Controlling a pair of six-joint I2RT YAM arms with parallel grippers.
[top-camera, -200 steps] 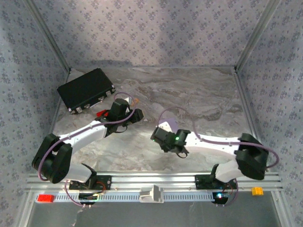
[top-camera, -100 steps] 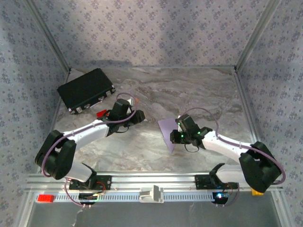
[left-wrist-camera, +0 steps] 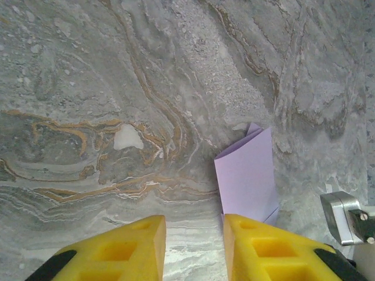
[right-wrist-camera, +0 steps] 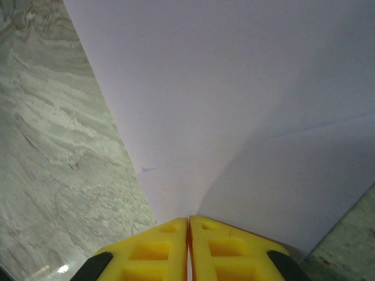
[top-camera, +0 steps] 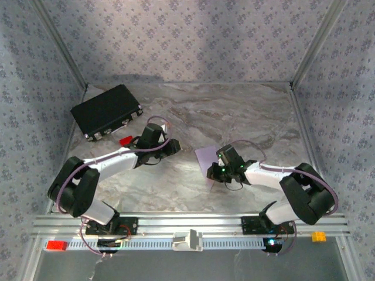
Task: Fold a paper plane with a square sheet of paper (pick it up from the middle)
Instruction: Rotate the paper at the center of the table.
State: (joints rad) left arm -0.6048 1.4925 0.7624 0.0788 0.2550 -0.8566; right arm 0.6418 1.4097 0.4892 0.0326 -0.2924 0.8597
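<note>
- Right tool (right-wrist-camera: 188, 221) is shut and pressing down on the square sheet of paper (right-wrist-camera: 234, 88). In the wrist view the pads sit together with the lilac sheet under them.
- The sheet sits right of centre on the tabletop (top-camera: 234, 111). From above it shows as a slanted lilac patch just beside the right tool.
- In the left wrist view the sheet looks doubled over, with a second corner peeking out behind its top edge.
- The right wrist view shows a faint line across the sheet and a buckle spreading from the pad tips.
- Left tool (left-wrist-camera: 194, 225) has a narrow gap between its pads and nothing in it. It hangs over bare tabletop near the sheet, on its left, not touching.
- Black case (top-camera: 106, 111) and small red block (top-camera: 125, 140) sit far left, well apart from the sheet.
- Our read is that pickup is done and folding is well along. We see a pointed nose and a lengthwise centre crease but no wings, so it is only partly plane-shaped yet.
- Left to do, as we judge it:


  - fold the wings
- The left tool will likely need to hold the sheet down for those folds.
</note>
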